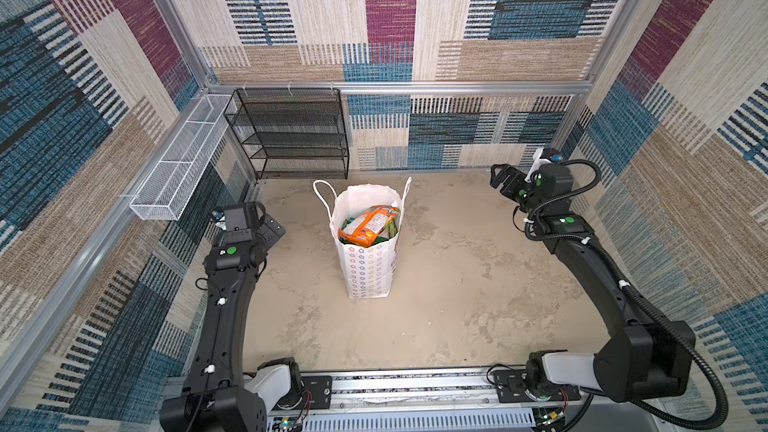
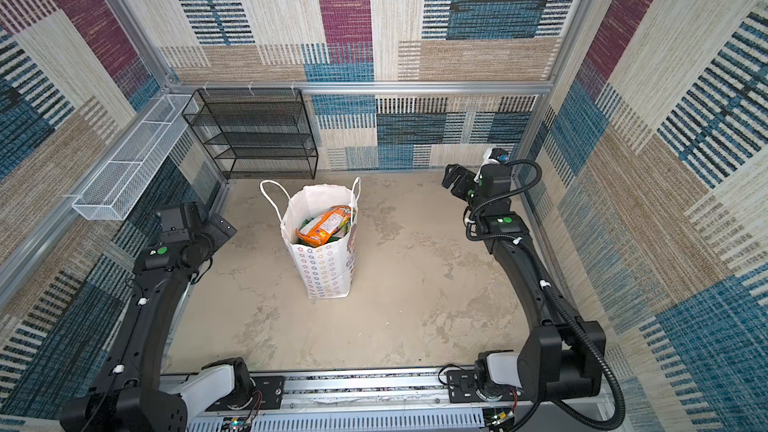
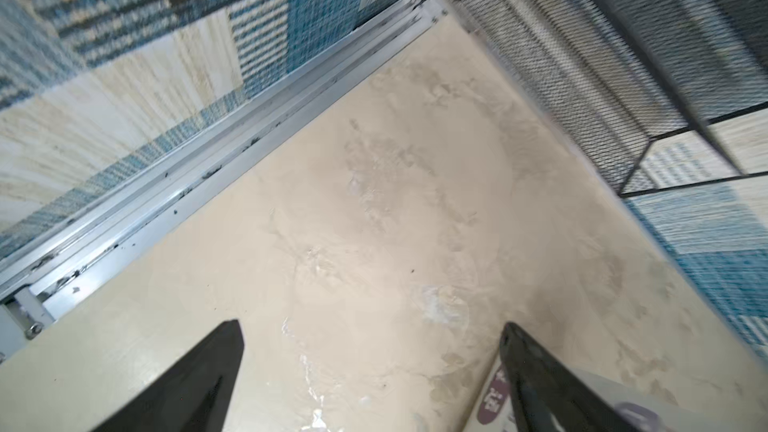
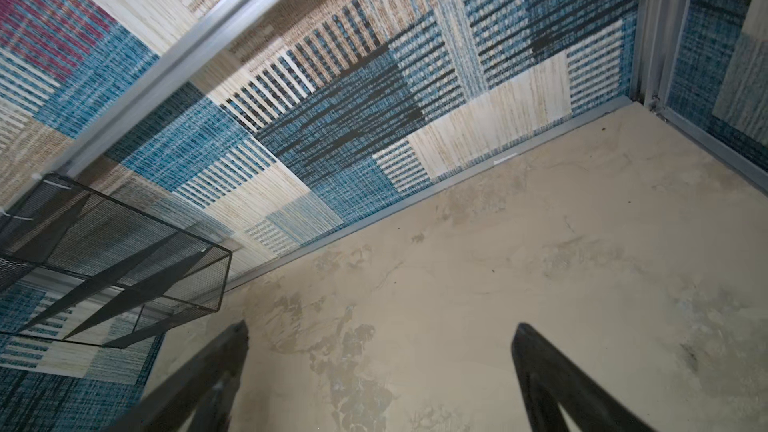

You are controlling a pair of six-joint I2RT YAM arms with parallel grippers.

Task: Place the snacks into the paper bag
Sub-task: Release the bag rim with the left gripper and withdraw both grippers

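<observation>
The left arm reaches forward along its own side with the wrist turned inward. The left hand angles downward, its two dark fingers spread wide with nothing between them. The right arm mirrors it on the opposite side, rising from its base and stretching forward, and the right hand is likewise spread wide and empty.

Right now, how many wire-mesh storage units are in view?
2. The black wire-mesh shelf rack stands against the back wall; the white wire-mesh basket runs along the left wall beside it. None seems hidden.
</observation>
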